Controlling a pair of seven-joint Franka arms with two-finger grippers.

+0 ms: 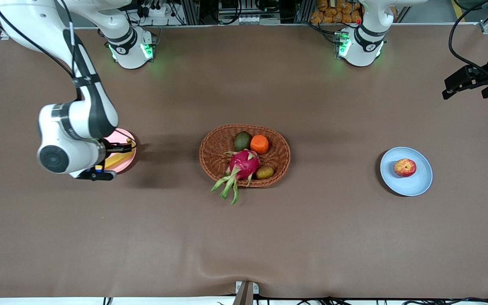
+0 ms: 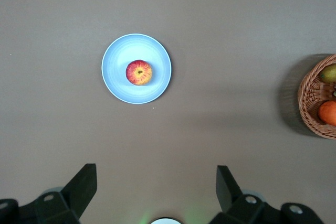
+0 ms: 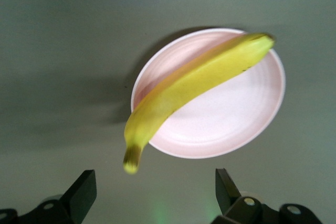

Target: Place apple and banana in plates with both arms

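Up front: apple [image 1: 405, 167] on blue plate [image 1: 417, 184]; banana [image 1: 119, 159] on pink plate [image 1: 127, 136] beneath right gripper [image 1: 100, 169]. Left wrist: left gripper [image 2: 157, 192] spread, holding nothing. Right wrist: jaws parted, banana released, stem overhanging rim.

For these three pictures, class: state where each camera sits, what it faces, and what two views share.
Front view: high across the table, facing both arms' bases; wicker basket mid-table.
Left wrist view: above the blue plate holding the apple; open left gripper shows.
Right wrist view: above the pink plate with the banana; open right gripper shows.
Front and left wrist views share apple, blue plate, basket.
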